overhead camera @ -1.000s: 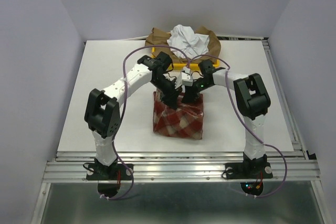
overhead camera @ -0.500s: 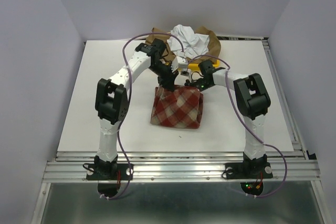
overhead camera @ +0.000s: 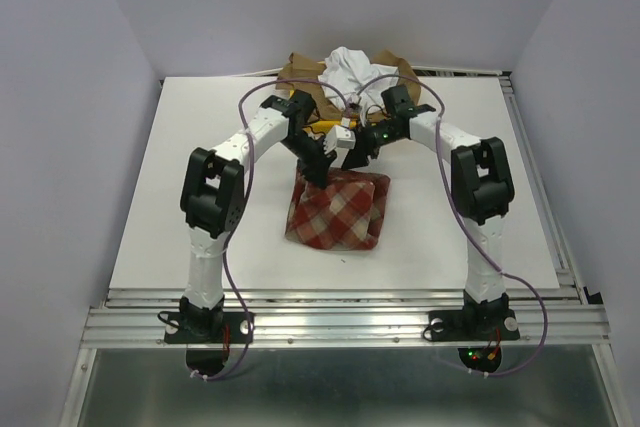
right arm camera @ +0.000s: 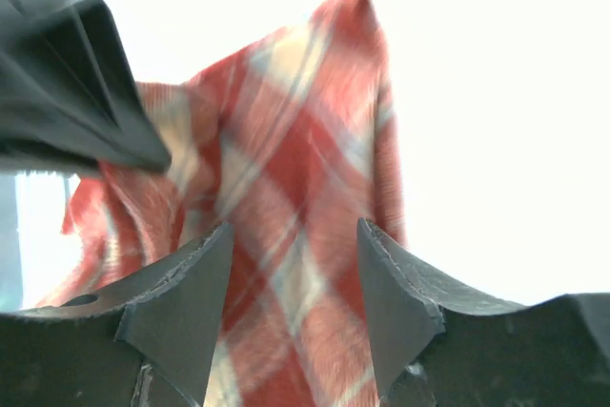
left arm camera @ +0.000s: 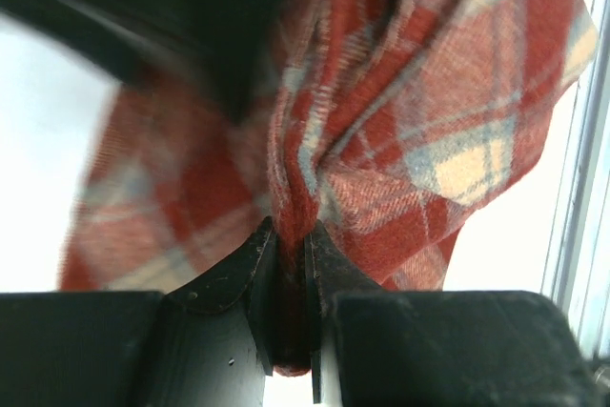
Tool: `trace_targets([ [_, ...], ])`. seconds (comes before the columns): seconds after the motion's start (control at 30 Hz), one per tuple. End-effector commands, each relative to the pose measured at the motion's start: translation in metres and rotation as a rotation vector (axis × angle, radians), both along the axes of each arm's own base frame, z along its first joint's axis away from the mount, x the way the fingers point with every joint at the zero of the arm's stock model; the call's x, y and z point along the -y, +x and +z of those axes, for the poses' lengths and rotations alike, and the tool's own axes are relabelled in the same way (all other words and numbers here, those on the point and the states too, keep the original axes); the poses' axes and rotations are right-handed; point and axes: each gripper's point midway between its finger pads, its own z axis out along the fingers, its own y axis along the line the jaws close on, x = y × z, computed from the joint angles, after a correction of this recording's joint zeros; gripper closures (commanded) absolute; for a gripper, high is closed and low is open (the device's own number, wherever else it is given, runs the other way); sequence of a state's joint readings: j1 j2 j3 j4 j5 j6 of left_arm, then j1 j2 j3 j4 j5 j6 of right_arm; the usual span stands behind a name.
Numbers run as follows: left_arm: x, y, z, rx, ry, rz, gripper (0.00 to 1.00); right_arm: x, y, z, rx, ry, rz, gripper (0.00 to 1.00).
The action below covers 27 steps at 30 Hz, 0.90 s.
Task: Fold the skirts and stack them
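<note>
The red-and-beige checked skirt (overhead camera: 338, 212) sits folded in the middle of the table, its far left corner pulled up. My left gripper (overhead camera: 318, 171) is shut on that corner, and the left wrist view shows the checked cloth (left arm camera: 410, 131) pinched in the left gripper (left arm camera: 291, 240). My right gripper (overhead camera: 353, 154) hovers just right of it, open. In the right wrist view, the right gripper (right arm camera: 294, 231) has the checked skirt (right arm camera: 286, 169) beyond its spread fingers and untouched. The white skirt (overhead camera: 350, 68) lies crumpled on the tan-brown skirt (overhead camera: 298, 73) at the back.
A yellow tray (overhead camera: 322, 130) peeks out behind the arms, under the two heaped skirts at the table's far edge. The white table (overhead camera: 228, 115) has a metal rail (overhead camera: 340, 322) along its near edge, where both arm bases are bolted.
My right gripper has opened and let go of the checked skirt, then drawn back. The left gripper, still shut on the corner, has moved toward the far side; the skirt now sits skewed.
</note>
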<state>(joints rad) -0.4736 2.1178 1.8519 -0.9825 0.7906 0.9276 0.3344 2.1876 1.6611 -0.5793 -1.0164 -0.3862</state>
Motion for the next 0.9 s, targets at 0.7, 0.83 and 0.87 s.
trace_targets([
  [0.7, -0.006, 0.006, 0.050, 0.066, -0.047, 0.047, 1.00, 0.010, 0.018, -0.063, 0.005, -0.108, 0.013, 0.74],
  [0.83, -0.004, 0.036, 0.049, 0.127, -0.030, 0.083, 1.00, 0.010, 0.002, -0.064, -0.048, -0.077, 0.048, 0.76],
  [0.87, -0.002, 0.039, 0.048, 0.127, -0.029, 0.085, 1.00, 0.010, 0.001, -0.062, -0.047, -0.074, 0.049, 0.77],
])
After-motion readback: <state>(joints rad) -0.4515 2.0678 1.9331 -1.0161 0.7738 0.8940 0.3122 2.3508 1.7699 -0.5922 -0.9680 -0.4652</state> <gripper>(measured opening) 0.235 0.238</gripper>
